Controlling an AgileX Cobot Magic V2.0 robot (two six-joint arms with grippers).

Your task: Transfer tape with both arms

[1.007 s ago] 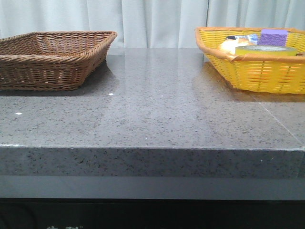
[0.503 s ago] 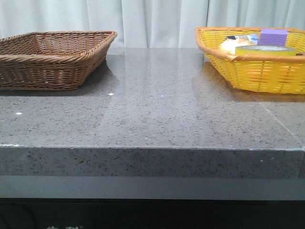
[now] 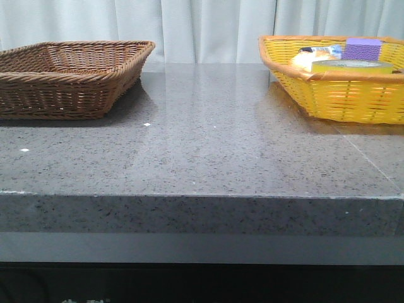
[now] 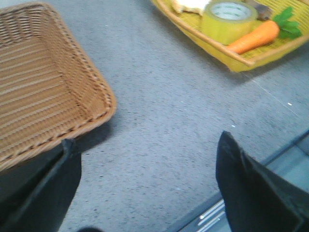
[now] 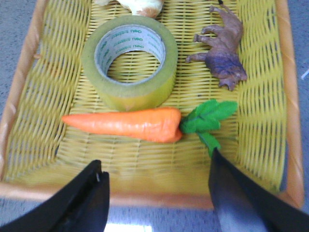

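Tape point(image 5: 129, 60) lies flat in the yellow basket point(image 3: 353, 101), which stands at the far right of the grey speckled worktop point(image 3: 208, 151). In the right wrist view the roll's white core with green lettering faces up, and a toy carrot point(image 5: 130, 123) lies just beside it, on the side nearer the basket's rim, its green leaves point(image 5: 208, 117) pointing toward a small brown-and-purple animal figure point(image 5: 221, 48). A pale rounded item sits at the basket's far side, cut off at the edge of the view; what it is cannot be told. From the front, the top of the tape point(image 3: 352, 65) shows just over the basket's rim, with a purple block point(image 3: 363, 48) behind it and a wrapped packet point(image 3: 322, 52) to its left.

The right claw point(image 5: 157, 203) hovers over the near rim of the yellow basket, its two black fingers spread wide and holding nothing. The left claw point(image 4: 147, 193) is likewise spread wide and empty, above the worktop between the two baskets. A brown wicker basket point(image 3: 69, 76) stands at the far left, well apart from the yellow one.
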